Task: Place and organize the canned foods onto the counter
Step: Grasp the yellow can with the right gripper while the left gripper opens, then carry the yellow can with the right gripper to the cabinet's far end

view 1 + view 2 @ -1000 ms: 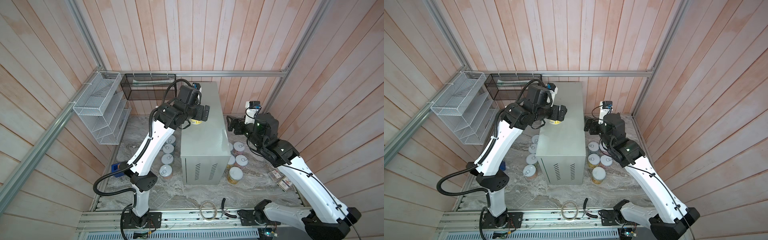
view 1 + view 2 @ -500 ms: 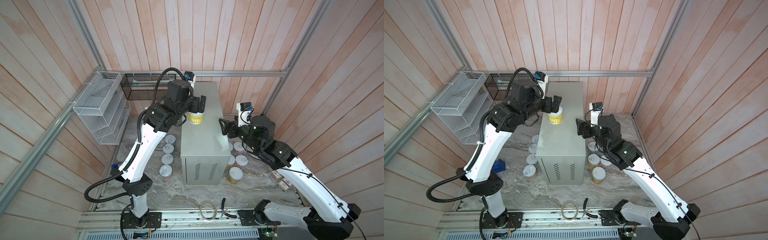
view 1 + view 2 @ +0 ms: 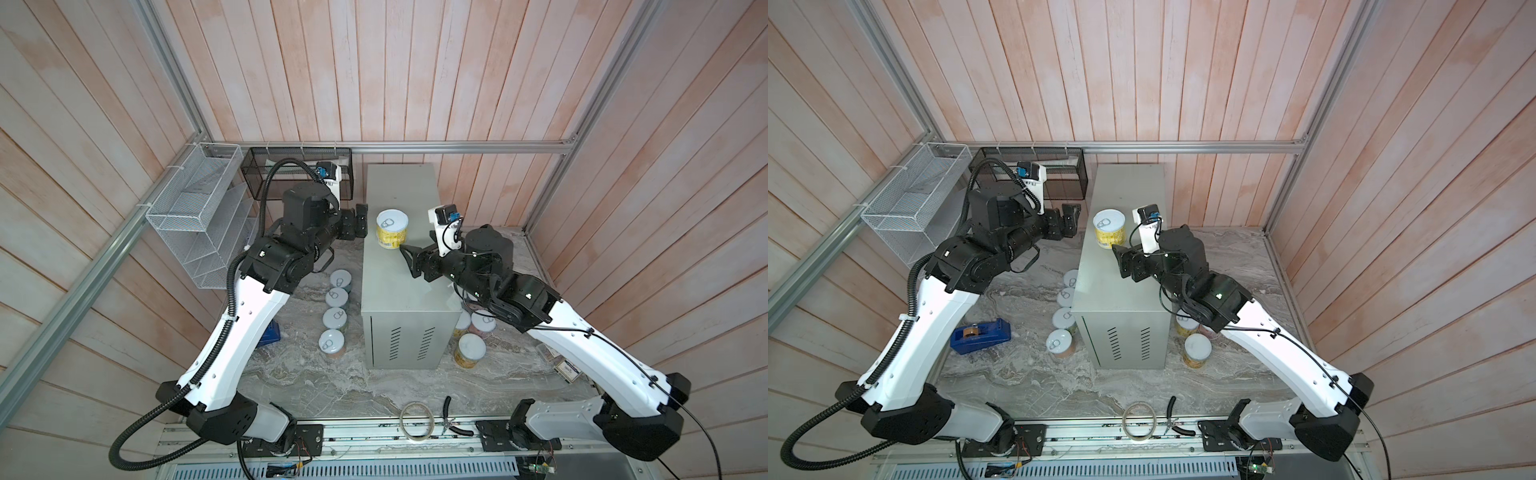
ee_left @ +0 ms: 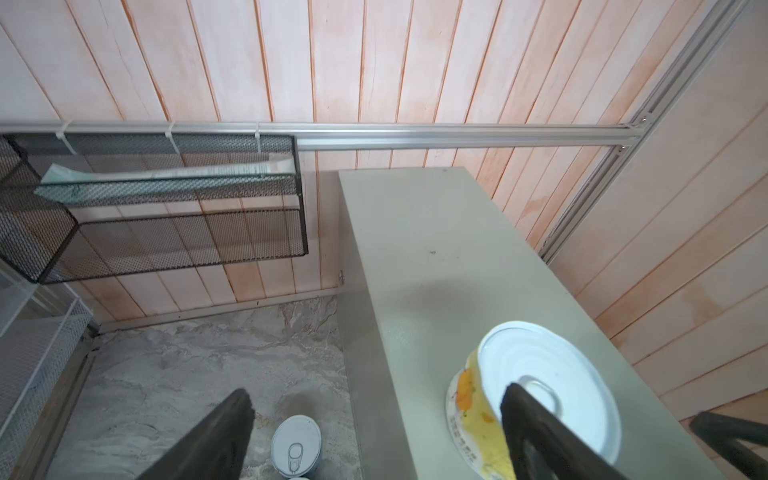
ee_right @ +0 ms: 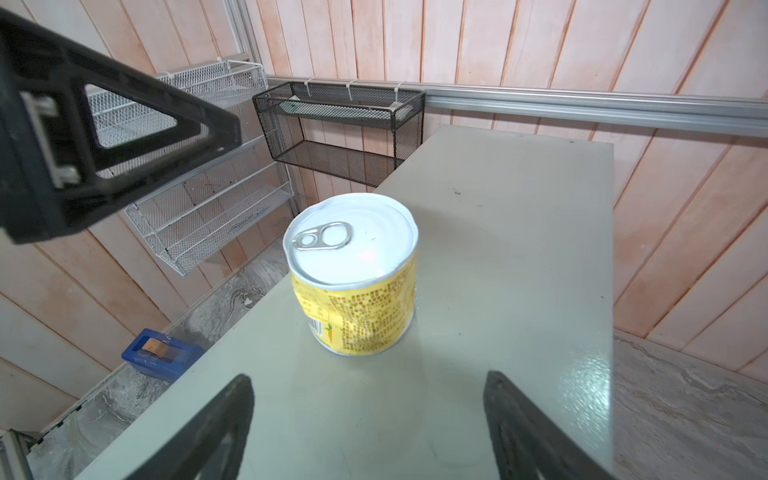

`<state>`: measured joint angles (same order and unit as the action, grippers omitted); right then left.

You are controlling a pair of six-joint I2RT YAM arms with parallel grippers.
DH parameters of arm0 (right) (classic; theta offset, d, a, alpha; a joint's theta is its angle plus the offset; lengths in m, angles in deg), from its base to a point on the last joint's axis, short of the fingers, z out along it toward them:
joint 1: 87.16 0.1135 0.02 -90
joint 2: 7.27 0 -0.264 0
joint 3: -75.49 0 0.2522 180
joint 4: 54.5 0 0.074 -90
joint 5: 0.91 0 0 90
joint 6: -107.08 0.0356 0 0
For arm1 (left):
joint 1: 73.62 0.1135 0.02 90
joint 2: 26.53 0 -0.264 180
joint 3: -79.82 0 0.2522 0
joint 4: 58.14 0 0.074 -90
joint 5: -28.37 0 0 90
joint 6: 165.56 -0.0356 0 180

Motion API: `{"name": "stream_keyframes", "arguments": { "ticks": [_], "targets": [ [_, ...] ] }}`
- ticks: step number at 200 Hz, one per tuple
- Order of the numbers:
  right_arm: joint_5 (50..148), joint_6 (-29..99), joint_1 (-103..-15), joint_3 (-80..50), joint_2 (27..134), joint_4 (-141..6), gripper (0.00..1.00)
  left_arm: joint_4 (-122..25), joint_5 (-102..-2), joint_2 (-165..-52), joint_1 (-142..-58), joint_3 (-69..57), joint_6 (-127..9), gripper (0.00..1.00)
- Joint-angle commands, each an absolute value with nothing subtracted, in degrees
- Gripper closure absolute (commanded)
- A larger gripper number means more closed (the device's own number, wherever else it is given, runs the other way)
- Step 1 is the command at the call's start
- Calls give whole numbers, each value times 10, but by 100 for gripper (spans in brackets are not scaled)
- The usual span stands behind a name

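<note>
Canned foods (image 3: 334,319) are being shelved singly: one yellow can (image 5: 353,274) is being faced by the right gripper (image 5: 369,378), jaws apart and empty, with the left gripper (image 4: 376,392), likewise spread, just beside it. It is standing upright by the left edge of the counter (image 3: 399,291); the rest are being left on the marble (image 3: 332,386), so most work is judged outstanding.

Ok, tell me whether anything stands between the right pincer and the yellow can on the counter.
Nothing visible does. The open right pincer faces the yellow can across bare counter top; the left pincer sits beyond the can.
</note>
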<state>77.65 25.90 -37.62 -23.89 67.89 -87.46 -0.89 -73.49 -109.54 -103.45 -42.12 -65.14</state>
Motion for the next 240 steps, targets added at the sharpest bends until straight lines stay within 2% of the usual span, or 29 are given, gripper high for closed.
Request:
{"name": "stream_keyframes", "arguments": {
  "ticks": [1,64,109,128,162,240],
  "targets": [
    [784,248,-372,-262,702,-860,13,-55,-700,-1071,-1020,-380,-628,5],
    [774,229,-373,-322,794,-852,11,-103,-639,-1062,-978,-293,-606,6],
    [751,235,-393,-358,837,-859,12,-121,-613,-1075,-960,-282,-606,7],
    [772,232,-408,-361,840,-844,15,-127,-606,-1084,-958,-283,-605,9],
    [789,223,-431,-382,861,-827,26,-132,-598,-1103,-953,-282,-604,10],
    [808,207,-494,-498,963,-825,35,-150,-579,-1123,-928,-274,-604,11]
  ]
}}
